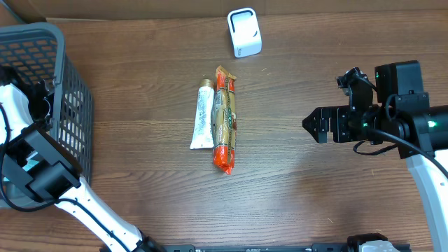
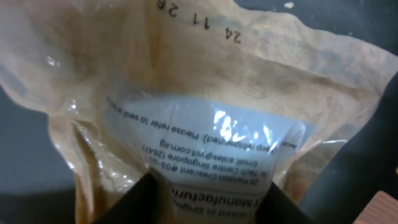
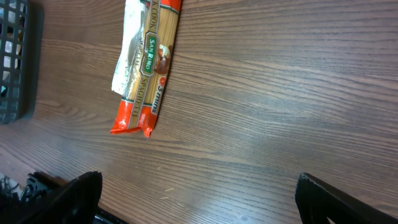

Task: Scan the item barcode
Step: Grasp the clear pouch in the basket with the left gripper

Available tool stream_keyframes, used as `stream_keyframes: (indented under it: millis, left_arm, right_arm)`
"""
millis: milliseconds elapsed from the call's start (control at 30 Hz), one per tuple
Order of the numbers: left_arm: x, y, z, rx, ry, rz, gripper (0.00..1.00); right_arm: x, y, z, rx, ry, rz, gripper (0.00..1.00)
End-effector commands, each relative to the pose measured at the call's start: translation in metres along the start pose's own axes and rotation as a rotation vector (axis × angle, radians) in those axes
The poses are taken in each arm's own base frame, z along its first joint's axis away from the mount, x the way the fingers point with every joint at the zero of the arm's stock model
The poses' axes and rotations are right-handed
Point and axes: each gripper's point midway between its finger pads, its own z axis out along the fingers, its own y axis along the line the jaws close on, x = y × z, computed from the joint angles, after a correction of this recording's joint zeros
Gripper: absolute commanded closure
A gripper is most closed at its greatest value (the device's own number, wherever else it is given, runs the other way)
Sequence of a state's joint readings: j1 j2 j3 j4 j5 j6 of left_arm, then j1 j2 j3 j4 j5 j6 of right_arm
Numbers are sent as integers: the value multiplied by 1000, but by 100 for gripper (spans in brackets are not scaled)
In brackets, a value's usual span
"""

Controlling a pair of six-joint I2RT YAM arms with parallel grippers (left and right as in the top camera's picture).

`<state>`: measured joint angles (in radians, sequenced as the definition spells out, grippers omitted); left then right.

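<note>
From overhead, a dark mesh basket (image 1: 73, 119) stands at the left edge of the wooden table (image 1: 315, 203); the left arm (image 1: 35, 150) reaches down into it, its gripper hidden by the basket wall; a white scanner (image 1: 243, 31) sits near the far edge; at mid-table a pale tube (image 1: 202, 115) lies lengthwise, touching an orange-ended spaghetti packet (image 1: 225, 119); the right gripper (image 1: 315, 126) hovers well to their right, pointed towards them, fingers spread and empty. In the left wrist view, a translucent beige pouch (image 2: 186, 81) with a white printed label fills nearly the whole frame; the left gripper (image 2: 211, 193) has its dark fingers (image 2: 140, 202) drawn partway in, with the pouch's lower part between them; whether they actually pinch it cannot be told. In the right wrist view, the right gripper (image 3: 199, 193) stands wide apart above bare wood, holding nothing; the spaghetti packet (image 3: 149, 62) and the tube (image 3: 129, 62) lie ahead at upper left; a corner of the basket (image 3: 12, 56) shows at the left edge.
</note>
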<state>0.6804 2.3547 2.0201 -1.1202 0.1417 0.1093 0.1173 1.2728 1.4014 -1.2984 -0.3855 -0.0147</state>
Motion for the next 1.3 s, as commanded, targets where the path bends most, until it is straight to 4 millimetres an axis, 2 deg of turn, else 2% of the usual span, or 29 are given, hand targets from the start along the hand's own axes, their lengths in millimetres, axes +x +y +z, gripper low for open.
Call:
stream_keyframes:
  millis: [0, 100, 267, 367, 533, 667, 800, 933, 1100, 1267]
  left_arm:
    - [18, 5, 38, -15, 104, -13, 80]
    - [22, 5, 38, -14, 118, -21, 96]
    - [24, 4, 33, -12, 133, -24, 96]
    - [19, 3, 21, -14, 125, -35, 96]
    - [-2, 0, -17, -21, 68, -62, 96]
    - [-22, 0, -68, -42, -21, -107, 96]
    - [-38, -3, -129, -43, -152, -147, 96]
    - [-44, -18, -192, -8, -295, -136, 96]
    - [-36, -46, -270, 49, -471, -83, 96]
    - [-5, -83, -352, 81, -644, -5, 96]
  right_arm:
    - [-8, 1, -7, 4, -33, -20, 0]
    - [-8, 1, -7, 4, -33, -19, 0]
    - [-8, 1, -7, 4, -33, -20, 0]
    - [-8, 1, -7, 4, -33, -20, 0]
    - [-8, 1, -7, 4, -33, -20, 0]
    - [-8, 1, -7, 4, -34, -21, 0]
    - [-8, 1, -7, 4, -34, -20, 0]
    - [-8, 1, -7, 4, -34, -20, 0]
    - [-8, 1, -7, 4, -34, -20, 0]
    - [-9, 1, -7, 4, -35, -21, 0]
